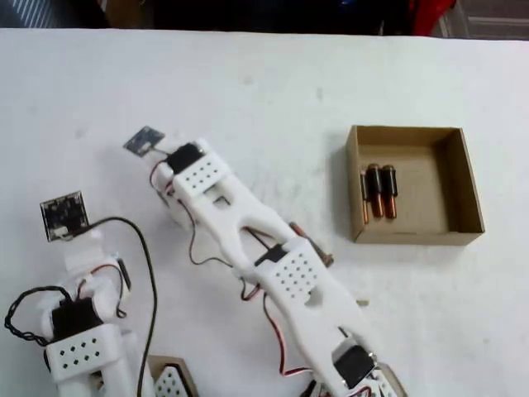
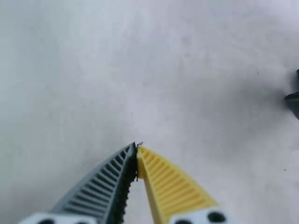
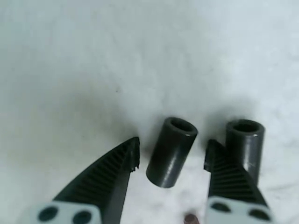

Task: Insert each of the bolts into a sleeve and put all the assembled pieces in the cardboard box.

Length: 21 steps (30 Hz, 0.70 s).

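Observation:
A black sleeve (image 3: 171, 161) lies on the white table between the fingers of my right gripper (image 3: 172, 148), which stands open around it without touching. A second black sleeve (image 3: 246, 140) stands just outside one finger (image 3: 229, 177). A copper bolt tip (image 3: 189, 218) peeks out near the gripper's base. My left gripper (image 2: 137, 148) is shut on nothing, its grey and yellow fingers meeting above bare table. In the high view the cardboard box (image 1: 463, 178) sits at the right with assembled black-and-copper pieces (image 1: 380, 192) inside near its left wall.
The right arm (image 1: 273, 248) stretches diagonally across the middle of the table (image 1: 264, 83), with small copper parts (image 1: 326, 258) partly hidden beside it. The left arm (image 1: 83, 331) stays at the front left. A dark object (image 2: 294, 100) shows at the left wrist view's edge.

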### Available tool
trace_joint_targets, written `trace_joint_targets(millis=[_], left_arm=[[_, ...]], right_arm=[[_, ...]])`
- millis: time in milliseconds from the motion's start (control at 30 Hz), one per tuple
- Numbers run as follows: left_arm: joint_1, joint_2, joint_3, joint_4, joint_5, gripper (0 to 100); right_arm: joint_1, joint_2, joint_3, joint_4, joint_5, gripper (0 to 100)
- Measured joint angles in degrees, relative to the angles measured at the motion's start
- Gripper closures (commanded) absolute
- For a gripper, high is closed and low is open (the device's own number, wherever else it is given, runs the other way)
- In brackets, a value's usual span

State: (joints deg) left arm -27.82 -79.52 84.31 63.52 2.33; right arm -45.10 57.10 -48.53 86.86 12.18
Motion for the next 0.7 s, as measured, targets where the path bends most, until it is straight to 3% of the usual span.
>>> trace_joint_targets(millis=[167,333,433,700], left_arm=[[0.0,0.0,0.0,-0.4,0.0,98],[0.0,0.0,0.0,-1.4,0.0,98],[0.0,0.0,0.0,-1.4,0.0,98],[0.0,0.0,0.0,-2.2,0.0,98]], right_arm=[[-0.6,0.4,0.0,0.0,-0.1,81.2],[-0.4,0.4,-0.2,0.0,-0.2,99.1],[-0.2,1.1,-1.8,-0.2,-0.2,94.3],[1.1,2.0,-9.1,5.0,-0.5,98.1]])
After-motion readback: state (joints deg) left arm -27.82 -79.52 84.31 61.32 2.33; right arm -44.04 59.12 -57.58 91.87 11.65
